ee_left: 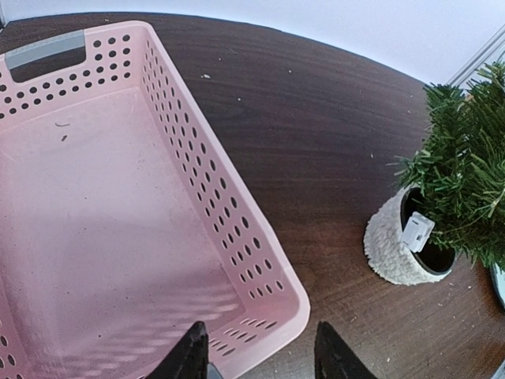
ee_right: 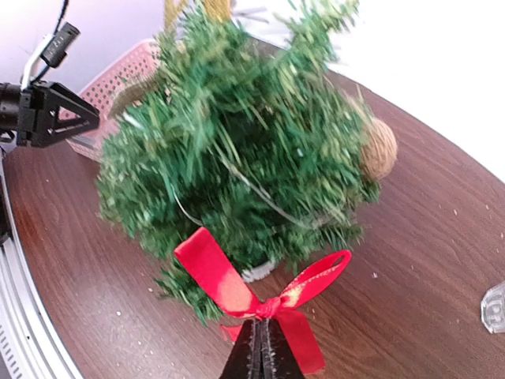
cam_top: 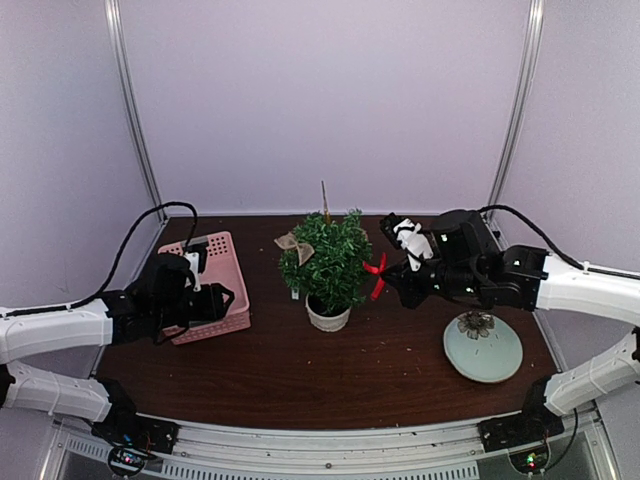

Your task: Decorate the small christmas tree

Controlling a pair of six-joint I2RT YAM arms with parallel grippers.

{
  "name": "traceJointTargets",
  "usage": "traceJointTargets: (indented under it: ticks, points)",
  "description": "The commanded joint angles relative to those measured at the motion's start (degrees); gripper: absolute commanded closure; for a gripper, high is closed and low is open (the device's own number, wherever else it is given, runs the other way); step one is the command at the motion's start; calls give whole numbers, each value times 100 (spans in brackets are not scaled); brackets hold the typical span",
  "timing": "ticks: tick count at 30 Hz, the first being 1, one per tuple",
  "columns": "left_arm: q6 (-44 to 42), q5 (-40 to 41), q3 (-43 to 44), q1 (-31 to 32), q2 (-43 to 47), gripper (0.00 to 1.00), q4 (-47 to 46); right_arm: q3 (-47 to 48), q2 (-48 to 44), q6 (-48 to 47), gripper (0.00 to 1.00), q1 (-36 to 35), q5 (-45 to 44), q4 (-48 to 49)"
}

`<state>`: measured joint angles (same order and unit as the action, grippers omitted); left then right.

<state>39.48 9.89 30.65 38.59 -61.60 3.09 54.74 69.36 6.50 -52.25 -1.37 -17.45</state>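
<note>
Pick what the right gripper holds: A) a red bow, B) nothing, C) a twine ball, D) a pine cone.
A: the right gripper is shut on the knot of the red bow, close to the right of the tree.

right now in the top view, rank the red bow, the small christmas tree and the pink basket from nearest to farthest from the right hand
1. red bow, pinched in the right hand itself.
2. small christmas tree, just left of the hand, mid table.
3. pink basket, far left, beyond the tree.
</note>
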Motion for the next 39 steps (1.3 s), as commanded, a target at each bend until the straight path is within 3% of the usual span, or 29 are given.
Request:
traceJointTargets:
  ticks: [1, 7, 31, 39]
  points:
    - [-94, -82, 159, -78, -48, 55, -248, 361, 224, -78, 100, 29, 389, 393]
    - [-86, -114, 173, -112, -114, 55, -274, 389, 240, 276, 100, 18, 667, 826]
    - [-99, -224, 239, -218, -281, 55, -432, 740, 1023, 26, 100, 391, 881, 969]
    - [-81, -242, 239, -229, -327, 55, -470, 703, 574, -123, 100, 425, 742, 724]
